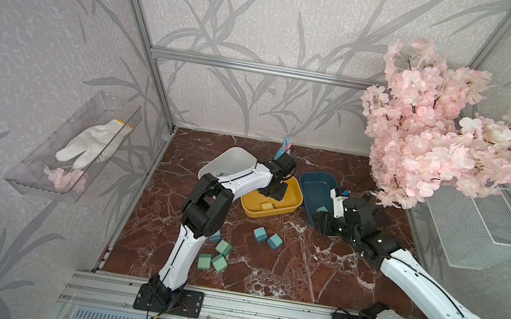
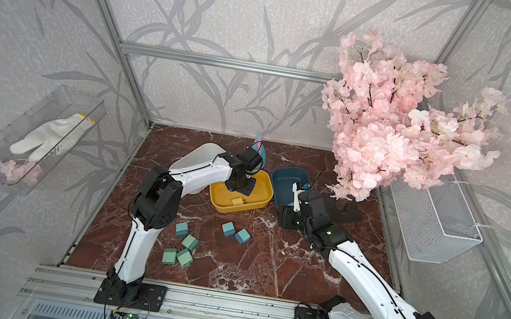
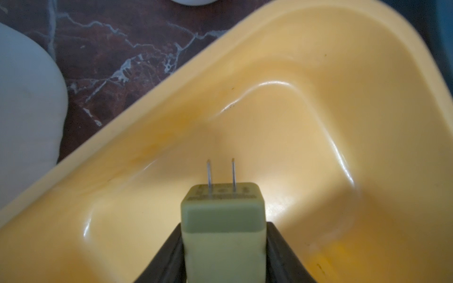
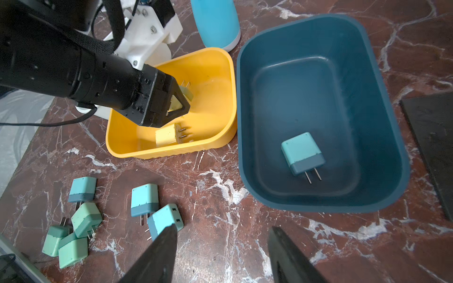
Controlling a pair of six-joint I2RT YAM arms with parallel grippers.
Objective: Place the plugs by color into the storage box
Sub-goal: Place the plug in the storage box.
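Note:
My left gripper (image 3: 224,223) is shut on a yellow plug (image 3: 223,235), prongs pointing forward, low inside the yellow storage box (image 3: 318,61). A second yellow plug (image 4: 166,136) lies in that box. The dark blue box (image 4: 367,122) holds one teal plug (image 4: 302,153). A white box (image 1: 229,159) shows a mint plug (image 1: 222,174) inside. On the table lie three teal plugs (image 4: 144,199) (image 4: 165,220) (image 4: 82,188) and three mint plugs (image 4: 86,219). My right gripper (image 4: 223,230) hangs open and empty over the table, in front of the blue box.
A light-blue spray bottle (image 4: 215,22) stands behind the yellow box. A pink blossom branch (image 1: 443,127) on a black base (image 4: 431,137) overhangs the back right. A wire basket (image 1: 479,230) hangs on the right wall. The three boxes sit close together at the back.

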